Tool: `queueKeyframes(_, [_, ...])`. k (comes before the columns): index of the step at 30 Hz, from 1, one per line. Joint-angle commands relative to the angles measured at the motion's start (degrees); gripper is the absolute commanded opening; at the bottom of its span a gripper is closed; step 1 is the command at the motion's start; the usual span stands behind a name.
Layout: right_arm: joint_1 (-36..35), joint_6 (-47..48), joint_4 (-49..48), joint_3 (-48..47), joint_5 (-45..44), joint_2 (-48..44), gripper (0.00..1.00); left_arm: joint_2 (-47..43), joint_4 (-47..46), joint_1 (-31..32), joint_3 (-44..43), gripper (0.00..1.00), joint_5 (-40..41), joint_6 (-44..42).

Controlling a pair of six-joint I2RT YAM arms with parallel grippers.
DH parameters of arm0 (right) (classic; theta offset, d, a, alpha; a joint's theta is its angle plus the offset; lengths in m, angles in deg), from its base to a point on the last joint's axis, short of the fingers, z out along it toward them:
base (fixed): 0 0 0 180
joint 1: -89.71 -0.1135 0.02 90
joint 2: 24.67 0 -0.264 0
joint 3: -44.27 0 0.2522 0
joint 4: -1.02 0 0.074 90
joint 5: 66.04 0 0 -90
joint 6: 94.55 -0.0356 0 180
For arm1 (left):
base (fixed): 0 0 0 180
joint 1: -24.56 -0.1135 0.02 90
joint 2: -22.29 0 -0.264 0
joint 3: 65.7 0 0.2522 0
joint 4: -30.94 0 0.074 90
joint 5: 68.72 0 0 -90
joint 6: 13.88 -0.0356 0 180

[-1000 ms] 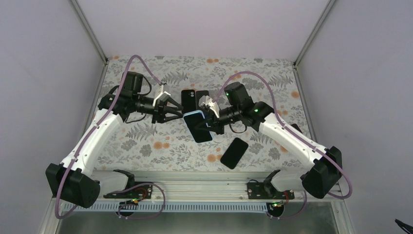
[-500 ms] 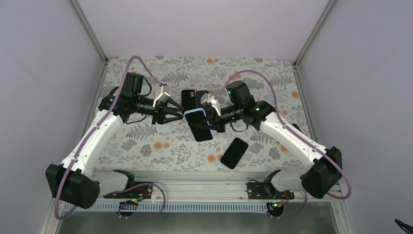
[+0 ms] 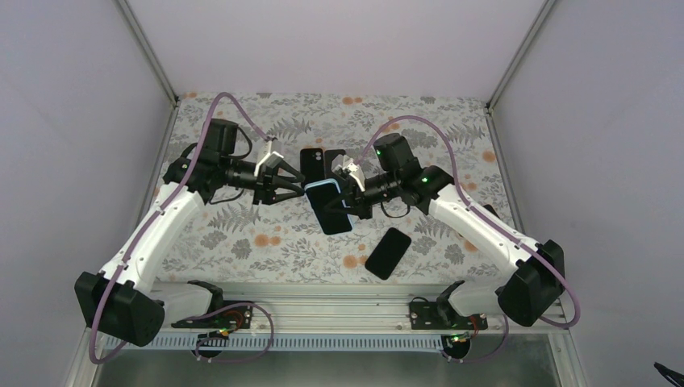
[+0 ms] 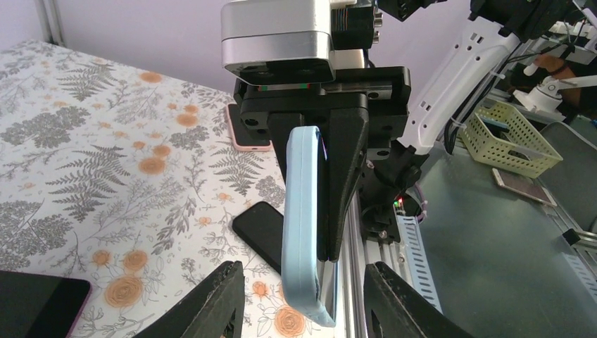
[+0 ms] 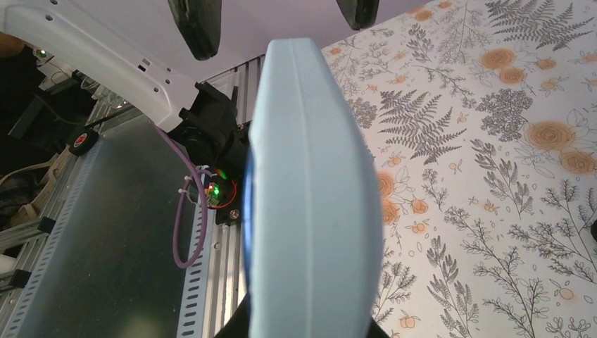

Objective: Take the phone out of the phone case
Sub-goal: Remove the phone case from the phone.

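1. The floral worktop (image 3: 242,234) fills the middle of the overhead frame.
2. The left arm (image 3: 157,230) rises from the lower left of that frame toward the centre. The right arm (image 3: 476,226) mirrors it from the lower right, so the two wrists face each other at mid-frame.
3. The right tool (image 3: 345,201) is closed narrow on the phone case (image 3: 321,188). It grips the case's right side as seen from overhead and holds it raised off the worktop at centre frame. In the left wrist frame the case stands on edge, with one of the right tool's black fingers (image 4: 346,176) lying flat against a face of it.
4. The left tool (image 3: 300,187) is partly spread and holds nothing. At the bottom of the left wrist frame its fingertips (image 4: 220,303) sit on either side of the case's near edge, with a gap on both sides.
5. The case is light blue, and the phone (image 3: 332,216) sits inside it, its dark screen showing in the overhead frame.
6. A loose black phone (image 3: 388,252) lies flat on the worktop, to the lower right of the held case.
7. Two more dark handsets (image 3: 313,165) lie side by side just above the held case in the overhead frame, partly hidden by the tools.
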Motion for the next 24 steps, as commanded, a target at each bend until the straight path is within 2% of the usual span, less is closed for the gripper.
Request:
queueKeyframes(1, [0.25,-0.81,-2.99,-1.68,3.94,-0.08,0.04,-0.44,-1.67,0.45,-0.29,0.42,-0.41,0.03])
queueKeyframes(15, [0.25,-1.05,-3.28,-1.87,4.54,0.34,0.04,0.11,-1.06,1.53,-0.39,0.42,0.38,-0.97])
queueKeyframes(24, [0.25,0.03,-3.15,-0.74,5.05,-0.92,0.04,1.36,-3.83,1.46,0.07,0.25,-0.12,3.23])
